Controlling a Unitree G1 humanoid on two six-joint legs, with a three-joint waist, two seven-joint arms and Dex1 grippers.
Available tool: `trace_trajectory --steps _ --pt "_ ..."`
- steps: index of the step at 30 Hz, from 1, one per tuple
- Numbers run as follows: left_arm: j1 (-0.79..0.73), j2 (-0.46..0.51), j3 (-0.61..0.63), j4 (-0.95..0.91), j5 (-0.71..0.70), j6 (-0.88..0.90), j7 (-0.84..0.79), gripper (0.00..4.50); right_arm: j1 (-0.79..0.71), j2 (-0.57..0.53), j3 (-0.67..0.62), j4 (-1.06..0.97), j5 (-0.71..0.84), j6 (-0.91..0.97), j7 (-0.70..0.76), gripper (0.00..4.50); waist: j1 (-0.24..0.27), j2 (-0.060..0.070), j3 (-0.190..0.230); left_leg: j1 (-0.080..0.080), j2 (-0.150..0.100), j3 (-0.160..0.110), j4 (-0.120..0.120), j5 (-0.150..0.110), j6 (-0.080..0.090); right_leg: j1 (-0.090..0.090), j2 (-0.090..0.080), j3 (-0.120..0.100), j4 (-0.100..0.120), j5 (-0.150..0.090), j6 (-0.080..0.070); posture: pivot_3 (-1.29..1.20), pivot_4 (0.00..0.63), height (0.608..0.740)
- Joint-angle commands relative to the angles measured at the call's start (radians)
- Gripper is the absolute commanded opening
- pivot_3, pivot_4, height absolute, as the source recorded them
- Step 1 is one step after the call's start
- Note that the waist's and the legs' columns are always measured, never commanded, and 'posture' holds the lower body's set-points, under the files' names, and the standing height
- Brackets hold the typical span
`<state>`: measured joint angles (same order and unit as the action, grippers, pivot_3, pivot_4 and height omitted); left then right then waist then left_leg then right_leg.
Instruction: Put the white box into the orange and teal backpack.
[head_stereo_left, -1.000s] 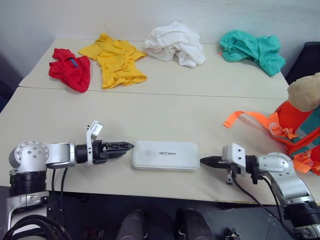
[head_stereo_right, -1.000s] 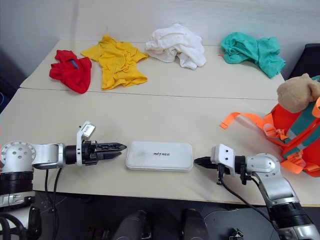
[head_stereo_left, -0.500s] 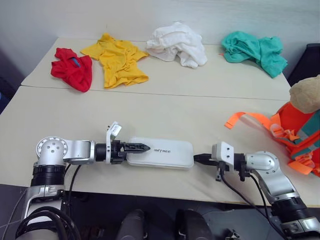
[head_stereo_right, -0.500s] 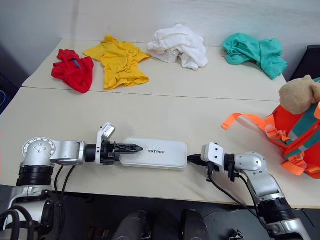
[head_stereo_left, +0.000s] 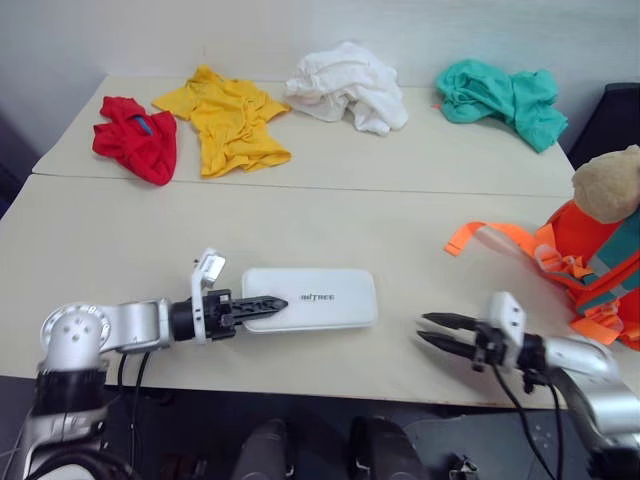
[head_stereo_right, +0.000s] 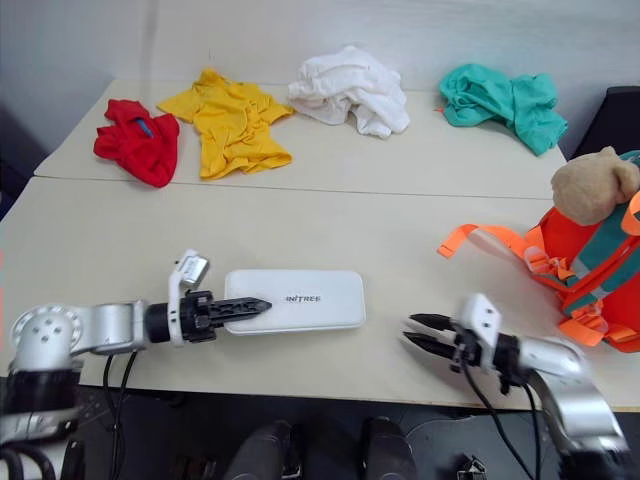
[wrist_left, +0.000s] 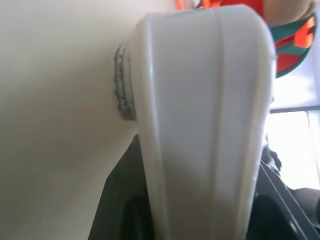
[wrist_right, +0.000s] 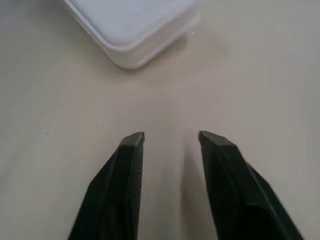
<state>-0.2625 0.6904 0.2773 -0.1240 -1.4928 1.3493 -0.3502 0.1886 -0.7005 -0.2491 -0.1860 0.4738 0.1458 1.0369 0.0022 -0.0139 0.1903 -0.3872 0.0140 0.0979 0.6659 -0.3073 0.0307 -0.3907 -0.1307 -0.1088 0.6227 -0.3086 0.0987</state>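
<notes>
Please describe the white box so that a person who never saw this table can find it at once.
On the near table, close to its front edge, the white box has its left end held just off the table by the left gripper. Unlike the crumpled white cloth on the far table, it is smooth and rectangular, with rounded corners and small dark lettering.

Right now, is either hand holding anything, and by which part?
The left hand is shut on the flat white rectangular plastic box, gripping its left short end. The right hand is open over the table, holding nothing.
</notes>
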Motion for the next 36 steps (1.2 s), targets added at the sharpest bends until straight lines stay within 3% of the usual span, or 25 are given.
trace_trajectory --steps 1,5,8,12,19,26,29,36 --pt "0.046 0.068 0.009 -0.129 0.105 -0.101 -0.28 1.33 0.102 0.026 -0.15 -0.116 0.06 0.017 -0.081 3.02 0.0 0.0 0.0 0.0 0.0 0.001 0.0 0.0 -0.001 -0.001 0.0 0.001 0.0 0.0 0.0 0.0 0.15 0.74" --pt "0.106 0.086 -0.015 -0.169 0.319 -0.332 -0.459 1.33 0.246 0.161 -0.304 -0.176 0.043 -0.06 -0.228 4.46 0.003 0.001 0.0 0.002 0.0 0.002 -0.003 -0.004 -0.007 -0.001 0.0 0.002 0.0 0.0 -0.001 0.0 0.15 0.74" --pt "0.112 0.04 -0.032 -0.137 0.513 -0.582 -0.536 1.33 0.326 0.311 -0.462 -0.136 -0.001 -0.177 -0.392 4.49 0.008 0.002 0.0 0.001 0.0 0.003 -0.005 -0.004 -0.008 -0.002 0.0 0.002 -0.001 0.0 -0.001 0.0 0.15 0.74" --pt "0.113 0.041 -0.046 -0.092 0.588 -0.661 -0.619 1.33 0.378 0.334 -0.514 -0.097 -0.004 -0.222 -0.397 4.49 0.01 0.002 0.0 0.001 0.0 0.004 -0.005 -0.006 -0.007 -0.003 -0.001 0.003 -0.001 0.0 -0.001 0.0 0.15 0.74" --pt "0.093 0.03 -0.067 -0.045 0.663 -0.715 -0.678 1.33 0.191 0.223 -0.544 0.005 0.034 -0.185 -0.463 4.49 -0.019 0.005 0.001 0.003 0.001 0.005 -0.005 -0.004 -0.001 -0.003 -0.001 0.005 0.001 0.0 -0.001 0.0 0.15 0.74" --pt "0.129 0.011 0.006 -0.089 0.581 -0.628 -0.626 1.33 -0.127 0.068 -0.415 0.24 0.021 -0.155 -0.385 4.49 -0.025 0.005 0.002 0.003 0.001 0.005 -0.004 -0.002 0.002 -0.003 -0.001 0.004 0.002 0.0 -0.001 0.0 0.15 0.74" --pt "0.166 0.006 0.063 -0.114 0.558 -0.618 -0.6 1.33 -0.262 0.034 -0.353 0.338 -0.013 -0.183 -0.366 3.91 -0.026 0.006 0.002 0.002 0.001 0.005 -0.004 -0.001 0.002 -0.003 -0.001 0.003 0.002 0.0 -0.001 0.0 0.15 0.74" --pt "0.227 -0.048 0.202 -0.155 0.501 -0.626 -0.496 1.33 -0.451 0.024 -0.245 0.464 -0.031 -0.224 -0.267 1.45 -0.028 0.006 0.002 0.002 0.001 0.005 -0.002 -0.001 0.003 -0.002 -0.001 0.003 0.003 0.0 0.0 0.0 0.15 0.74"
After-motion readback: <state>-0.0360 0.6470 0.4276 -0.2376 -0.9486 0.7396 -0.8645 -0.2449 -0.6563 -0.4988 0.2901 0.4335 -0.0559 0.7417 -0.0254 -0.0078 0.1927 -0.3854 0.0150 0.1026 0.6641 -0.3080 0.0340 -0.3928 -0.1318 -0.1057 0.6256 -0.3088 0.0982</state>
